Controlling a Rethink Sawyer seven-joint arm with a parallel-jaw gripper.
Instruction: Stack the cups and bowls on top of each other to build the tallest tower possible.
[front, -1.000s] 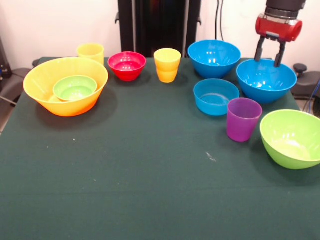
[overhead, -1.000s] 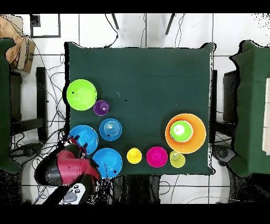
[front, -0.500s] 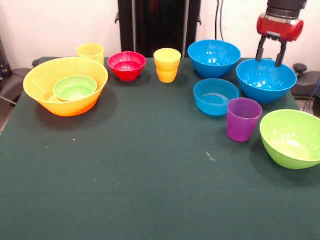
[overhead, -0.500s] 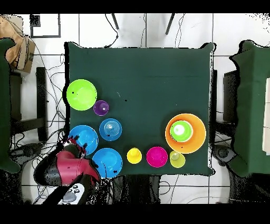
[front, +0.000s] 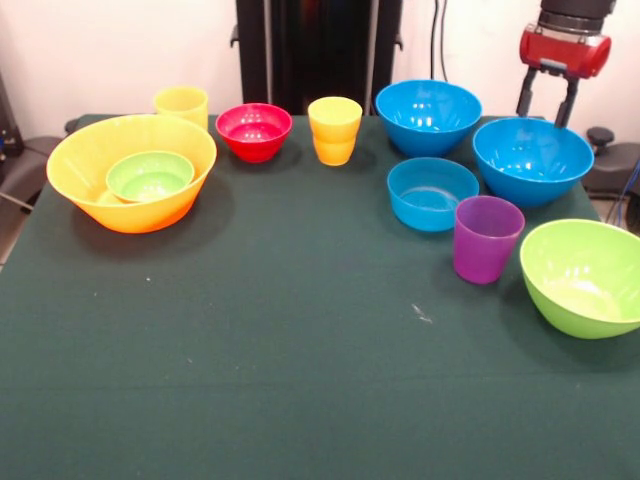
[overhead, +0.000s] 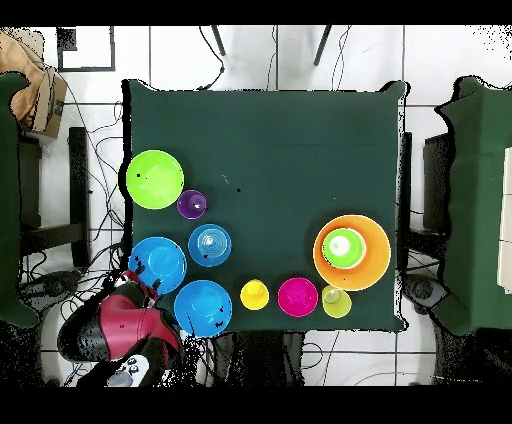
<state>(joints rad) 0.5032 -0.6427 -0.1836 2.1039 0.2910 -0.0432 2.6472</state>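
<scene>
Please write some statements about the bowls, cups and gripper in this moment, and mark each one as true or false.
1. The small green bowl sits inside the orange-yellow bowl. True.
2. The gripper holds the purple cup. False: it is open and empty, above the far edge of a large blue bowl.
3. The red bowl stands between two yellow cups. True.
4. The lime green bowl is stacked on the shallow blue bowl. False: it stands alone on the table.
</scene>
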